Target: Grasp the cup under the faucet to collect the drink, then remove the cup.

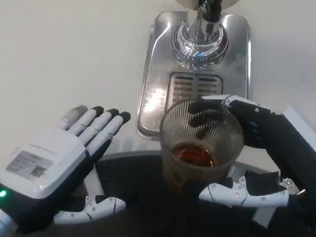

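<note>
1. Right robot hand [247,158] grasps the ribbed cup [200,148] — amber drink inside — near the drip tray's [148,84] front edge.
2. Left robot hand [64,158] released, fingers straight, over the worktop [64,54].

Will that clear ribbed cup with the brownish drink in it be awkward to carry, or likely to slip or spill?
The cup looks like stiff ribbed plastic or glass, so the right hand gripping it probably gets fair purchase. The drink fills only the bottom, so it seems fairly light and unlikely to slosh over. Tilting would still risk a spill.
</note>
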Available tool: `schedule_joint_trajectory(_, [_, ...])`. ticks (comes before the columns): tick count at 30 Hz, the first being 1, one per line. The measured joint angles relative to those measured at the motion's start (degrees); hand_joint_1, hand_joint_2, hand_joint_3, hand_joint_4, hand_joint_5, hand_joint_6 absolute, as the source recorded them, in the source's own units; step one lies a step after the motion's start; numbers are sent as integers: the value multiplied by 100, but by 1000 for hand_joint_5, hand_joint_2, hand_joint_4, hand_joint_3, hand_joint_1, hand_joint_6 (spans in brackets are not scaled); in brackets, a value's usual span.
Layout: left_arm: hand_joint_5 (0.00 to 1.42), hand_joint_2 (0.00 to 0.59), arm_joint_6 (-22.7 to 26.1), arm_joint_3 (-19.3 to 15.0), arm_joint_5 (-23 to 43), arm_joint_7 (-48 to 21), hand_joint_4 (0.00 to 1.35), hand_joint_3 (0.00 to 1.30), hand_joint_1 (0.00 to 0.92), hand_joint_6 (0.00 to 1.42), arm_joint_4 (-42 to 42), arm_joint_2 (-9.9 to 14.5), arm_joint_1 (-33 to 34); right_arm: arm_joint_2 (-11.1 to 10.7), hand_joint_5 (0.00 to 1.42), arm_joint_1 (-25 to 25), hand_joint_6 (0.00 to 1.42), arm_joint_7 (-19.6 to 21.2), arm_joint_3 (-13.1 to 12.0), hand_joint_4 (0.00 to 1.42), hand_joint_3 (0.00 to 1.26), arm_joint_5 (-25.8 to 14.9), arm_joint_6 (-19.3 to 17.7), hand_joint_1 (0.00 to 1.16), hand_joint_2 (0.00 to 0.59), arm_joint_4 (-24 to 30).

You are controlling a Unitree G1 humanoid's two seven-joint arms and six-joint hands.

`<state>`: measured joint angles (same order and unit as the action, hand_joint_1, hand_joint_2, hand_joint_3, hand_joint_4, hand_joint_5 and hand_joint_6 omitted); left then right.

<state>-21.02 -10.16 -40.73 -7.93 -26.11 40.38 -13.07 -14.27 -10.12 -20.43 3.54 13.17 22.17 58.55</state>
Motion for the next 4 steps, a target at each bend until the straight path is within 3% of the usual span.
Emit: schedule_joint_trajectory(4, [0,177,5,4,-5,0,0,0,0,0,38,-14,77,38,672,-42,825,0,25,565,588,20,-9,1162,536,0])
